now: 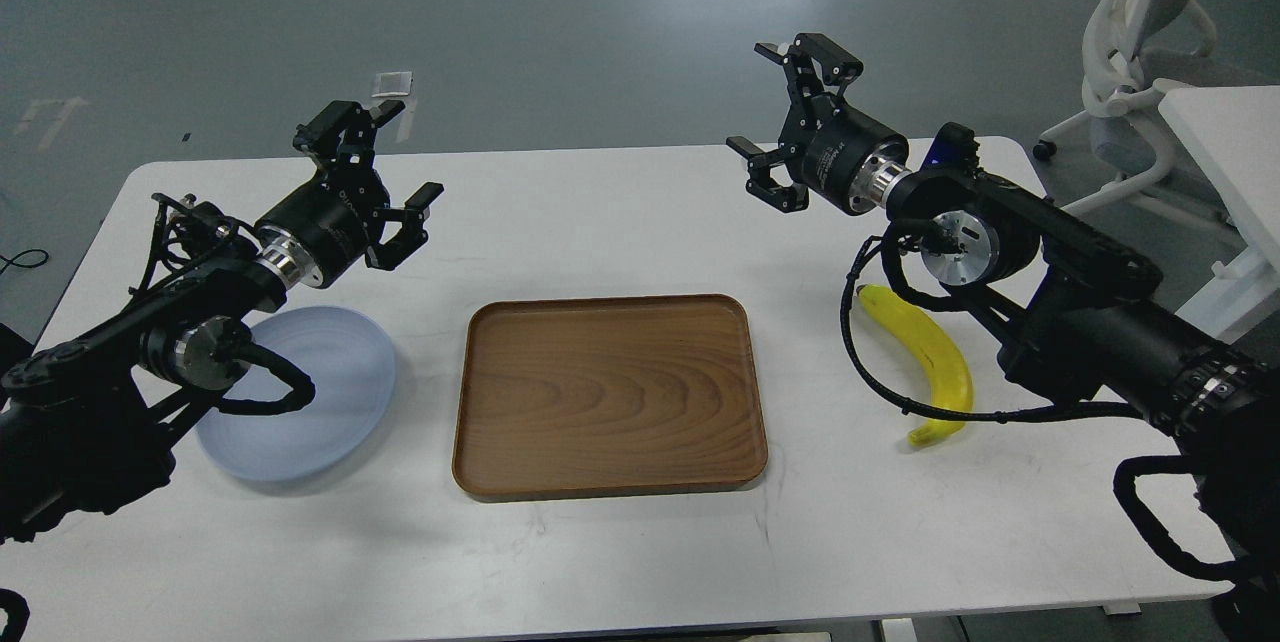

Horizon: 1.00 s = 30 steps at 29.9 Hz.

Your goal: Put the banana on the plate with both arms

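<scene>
The yellow banana (935,362) lies on the white table at the right, under my right arm and partly crossed by its black cable. At the left sits the pale blue plate (320,402), its left side hidden behind my left arm. My left gripper (385,167) hovers open above the table, up and to the right of the plate, holding nothing. Above the table's far right part my right gripper (765,107) is raised and open, empty, well up and to the left of the banana.
A rectangular brown wooden tray (610,397) lies empty in the middle of the table (620,552), between plate and banana. A white office chair (1150,52) and another white desk (1230,152) stand beyond the table's right edge.
</scene>
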Each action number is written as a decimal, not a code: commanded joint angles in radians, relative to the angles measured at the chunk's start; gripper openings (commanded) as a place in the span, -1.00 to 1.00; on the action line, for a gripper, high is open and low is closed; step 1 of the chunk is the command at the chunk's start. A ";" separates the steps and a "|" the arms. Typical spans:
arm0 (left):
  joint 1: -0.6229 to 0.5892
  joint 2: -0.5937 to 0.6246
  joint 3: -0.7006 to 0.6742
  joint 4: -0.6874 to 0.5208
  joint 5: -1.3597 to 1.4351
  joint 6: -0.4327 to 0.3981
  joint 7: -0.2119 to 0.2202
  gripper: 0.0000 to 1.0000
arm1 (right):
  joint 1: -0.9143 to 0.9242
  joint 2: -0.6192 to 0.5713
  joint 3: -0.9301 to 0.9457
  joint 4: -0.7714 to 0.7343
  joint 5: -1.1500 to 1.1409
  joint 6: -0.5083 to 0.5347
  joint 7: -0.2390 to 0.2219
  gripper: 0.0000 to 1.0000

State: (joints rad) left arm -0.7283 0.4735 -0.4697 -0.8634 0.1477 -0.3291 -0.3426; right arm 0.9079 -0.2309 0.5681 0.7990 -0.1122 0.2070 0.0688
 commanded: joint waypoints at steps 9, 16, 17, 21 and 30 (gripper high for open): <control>0.001 -0.015 -0.007 0.009 0.003 -0.039 -0.013 0.96 | 0.012 0.009 -0.007 -0.004 -0.001 -0.001 0.000 0.98; 0.003 -0.016 -0.007 0.010 0.001 -0.041 -0.015 0.95 | 0.013 0.010 -0.010 -0.004 -0.001 -0.005 0.000 0.98; 0.003 -0.016 -0.007 0.010 0.001 -0.041 -0.013 0.96 | 0.013 0.010 -0.011 -0.004 -0.001 -0.005 0.000 0.98; 0.003 -0.029 -0.007 0.012 0.001 -0.039 -0.012 0.96 | 0.014 0.018 -0.014 -0.006 -0.003 -0.005 -0.001 0.98; 0.001 -0.029 -0.007 0.012 0.001 -0.039 -0.003 0.96 | 0.019 0.024 -0.016 -0.006 -0.003 -0.006 -0.001 0.98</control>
State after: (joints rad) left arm -0.7256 0.4449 -0.4770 -0.8513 0.1488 -0.3683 -0.3466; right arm 0.9262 -0.2084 0.5522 0.7930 -0.1150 0.2010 0.0676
